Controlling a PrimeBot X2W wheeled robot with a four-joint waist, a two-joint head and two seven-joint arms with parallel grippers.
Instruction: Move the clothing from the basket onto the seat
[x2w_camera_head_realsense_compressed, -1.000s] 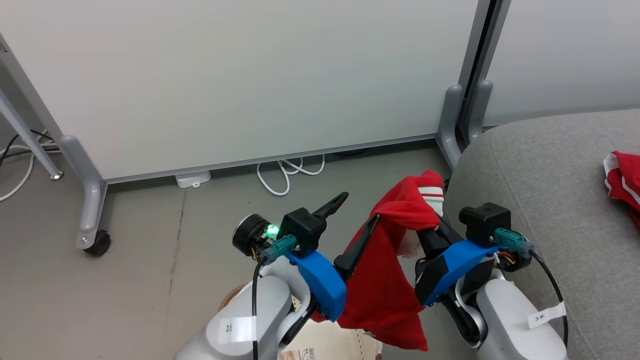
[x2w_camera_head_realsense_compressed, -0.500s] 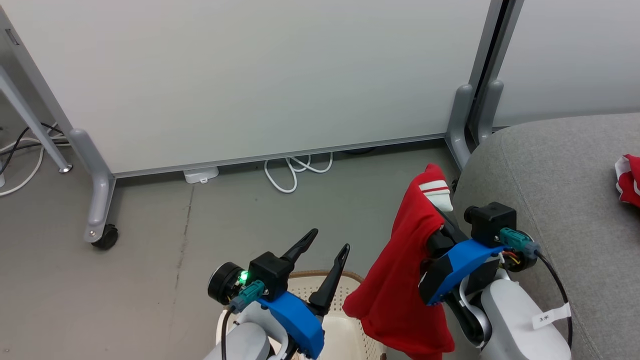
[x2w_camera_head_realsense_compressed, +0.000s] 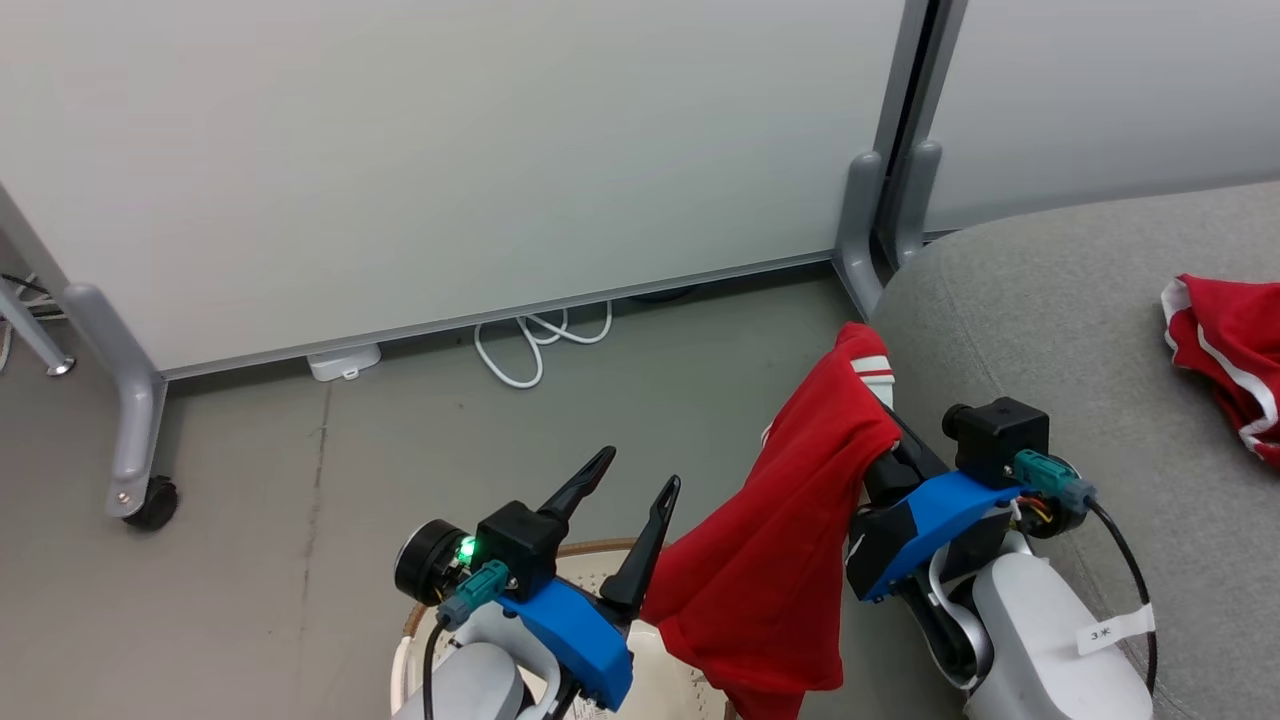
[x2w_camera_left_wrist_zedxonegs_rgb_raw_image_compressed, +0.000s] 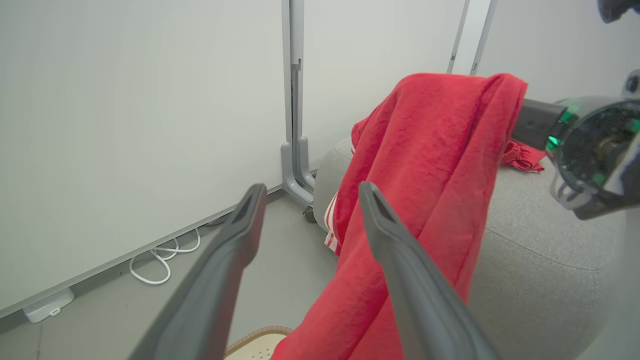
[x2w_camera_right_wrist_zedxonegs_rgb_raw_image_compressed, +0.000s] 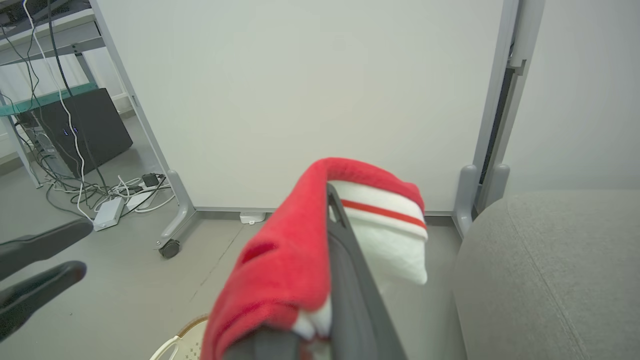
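Observation:
A red garment with a white striped cuff hangs over my right gripper, which is shut on it beside the left edge of the grey seat. The fabric hides the fingertips; the right wrist view has the garment draped on one dark finger. My left gripper stands open and holds nothing, just left of the cloth and above the basket. A second red garment with white trim lies on the seat at the right. The left wrist view shows the hanging garment past my open fingers.
White partition panels stand behind, with grey feet and a caster on the floor. A coiled white cable and a small white adapter lie along the panel's base. A desk with cables and a dark case stands far left.
My left gripper has come away from the red garment and dropped back over the basket, still open. The right gripper keeps its hold. The head camera has shifted, bringing more of the seat into view.

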